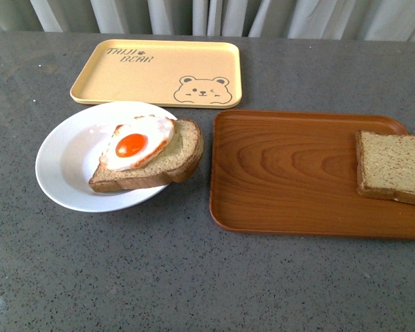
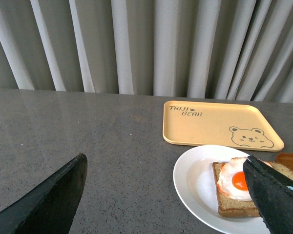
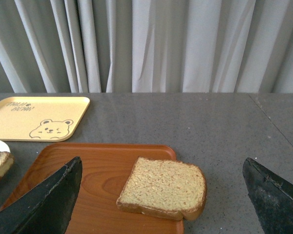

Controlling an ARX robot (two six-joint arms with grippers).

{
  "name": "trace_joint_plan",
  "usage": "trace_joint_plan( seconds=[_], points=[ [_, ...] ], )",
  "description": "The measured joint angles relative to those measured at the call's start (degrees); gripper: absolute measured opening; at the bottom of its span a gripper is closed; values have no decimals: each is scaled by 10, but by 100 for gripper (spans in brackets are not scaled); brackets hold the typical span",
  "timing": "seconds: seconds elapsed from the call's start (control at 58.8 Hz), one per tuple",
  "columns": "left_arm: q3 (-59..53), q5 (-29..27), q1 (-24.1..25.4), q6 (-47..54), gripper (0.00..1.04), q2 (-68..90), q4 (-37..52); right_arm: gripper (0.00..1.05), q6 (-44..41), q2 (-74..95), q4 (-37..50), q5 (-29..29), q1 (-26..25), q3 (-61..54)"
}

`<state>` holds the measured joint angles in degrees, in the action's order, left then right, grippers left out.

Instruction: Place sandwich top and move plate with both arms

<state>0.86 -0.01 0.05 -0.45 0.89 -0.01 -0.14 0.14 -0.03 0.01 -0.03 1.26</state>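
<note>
Grey bench (image 1: 194, 290), curtained backdrop. Sandwich top (image 1: 394, 166) is lodged on wood-grain tray (image 1: 290, 173), untouched; egg slice (image 1: 149, 159) is seated on plate (image 1: 62, 166). Left gripper (image 2: 165, 160), right gripper (image 3: 162, 162): spread, empty. Placement and plate move are judged outstanding.

plate (image 1: 66, 166) 1 | trays (image 1: 145, 79) (image 1: 283, 173) 2 | bread slices (image 1: 180, 149) (image 1: 394, 166) 2 | fried egg (image 1: 133, 144) 1 | pincers (image 2: 165, 158) (image 3: 162, 160) 2

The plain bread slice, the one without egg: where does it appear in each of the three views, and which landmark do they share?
Front view: the plain bread slice lies at the right edge, on the wood-grain tray.
Left wrist view: not in it.
Right wrist view: the slice lies on the same tray, one side jutting over its rim.
Shared landmark: the yellow bear tray shows in all three.
</note>
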Motion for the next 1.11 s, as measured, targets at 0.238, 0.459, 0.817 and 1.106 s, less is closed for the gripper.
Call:
trace_joint_plan(
  seconds=[0.238,0.459,0.817,1.106],
  points=[
    [0,0,0,0,96,0,0,96,0,0,0,0,0,0],
    [0,0,0,0,96,0,0,96,0,0,0,0,0,0],
    [0,0,0,0,96,0,0,96,0,0,0,0,0,0],
    [0,0,0,0,96,0,0,96,35,336,-122,-245,-216,119]
  ],
)
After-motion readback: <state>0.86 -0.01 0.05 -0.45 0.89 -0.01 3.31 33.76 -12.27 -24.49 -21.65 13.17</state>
